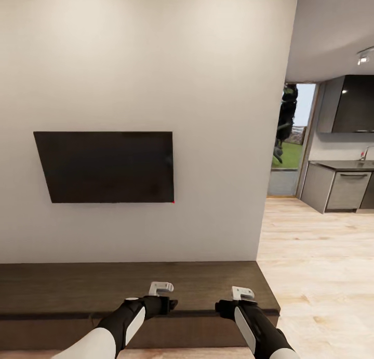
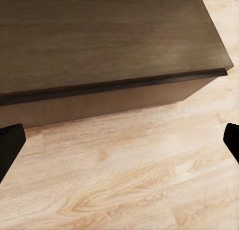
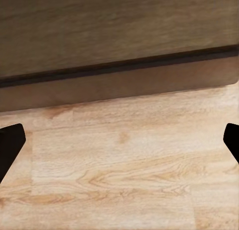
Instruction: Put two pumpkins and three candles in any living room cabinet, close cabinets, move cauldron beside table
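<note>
The long low dark-brown cabinet (image 1: 130, 283) runs along the wall right in front of me, its fronts flush and shut. Both arms stop short of its front edge. My left gripper (image 1: 159, 303) and right gripper (image 1: 231, 306) point down at the floor just before it. In the left wrist view the cabinet (image 2: 99, 40) lies beyond the open left gripper (image 2: 119, 147), whose dark fingertips (image 2: 10, 145) stand far apart with nothing between them. The right wrist view shows the cabinet front (image 3: 119, 85) and the right gripper (image 3: 119, 147), open and empty. Pumpkins, candles, cauldron and table are out of view.
A black television (image 1: 106, 167) hangs on the white wall above the cabinet. The wall ends at a corner on the right, where light wood floor (image 1: 317, 276) leads to a grey kitchen counter (image 1: 343, 187) and a glazed doorway (image 1: 288, 135).
</note>
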